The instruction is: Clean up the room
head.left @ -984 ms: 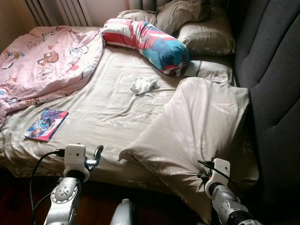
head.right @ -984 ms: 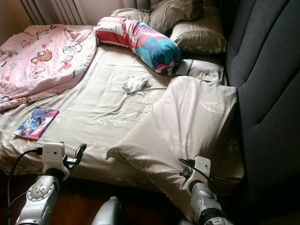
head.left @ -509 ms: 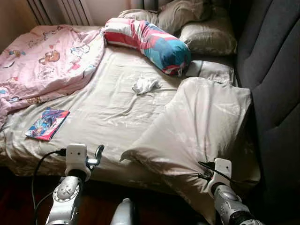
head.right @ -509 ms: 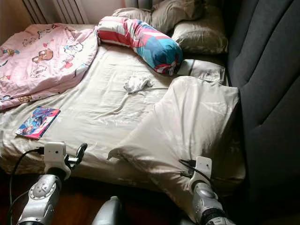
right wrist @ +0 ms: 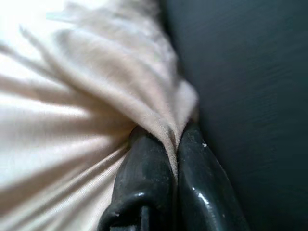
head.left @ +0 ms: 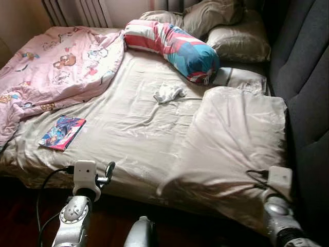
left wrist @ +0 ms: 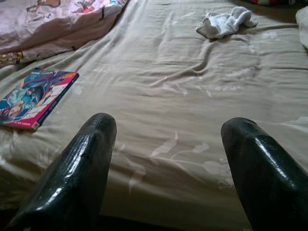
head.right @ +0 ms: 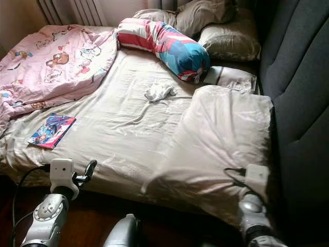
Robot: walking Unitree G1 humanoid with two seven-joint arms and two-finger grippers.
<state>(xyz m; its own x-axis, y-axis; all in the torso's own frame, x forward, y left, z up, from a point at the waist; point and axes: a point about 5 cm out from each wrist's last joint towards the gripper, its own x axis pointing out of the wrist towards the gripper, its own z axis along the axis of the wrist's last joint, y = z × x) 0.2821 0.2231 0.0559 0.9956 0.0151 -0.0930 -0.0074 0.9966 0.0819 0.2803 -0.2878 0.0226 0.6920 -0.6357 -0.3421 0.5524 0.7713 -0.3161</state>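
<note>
One item in hand: right end effector (right wrist: 174, 144) pinching pillow (head.left: 236, 144) at bed's (head.left: 128, 118) headboard edge.
Left end effector (left wrist: 168, 144): spread, idle.
Remaining: book (head.left: 62, 133), white cloth (head.left: 168, 93), blanket (head.left: 56, 67).

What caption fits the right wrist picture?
Right gripper shut on a fold of beige pillow beside the dark headboard.

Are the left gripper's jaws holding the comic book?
No, the left gripper is open and holds nothing; the comic book lies apart on the sheet.
</note>
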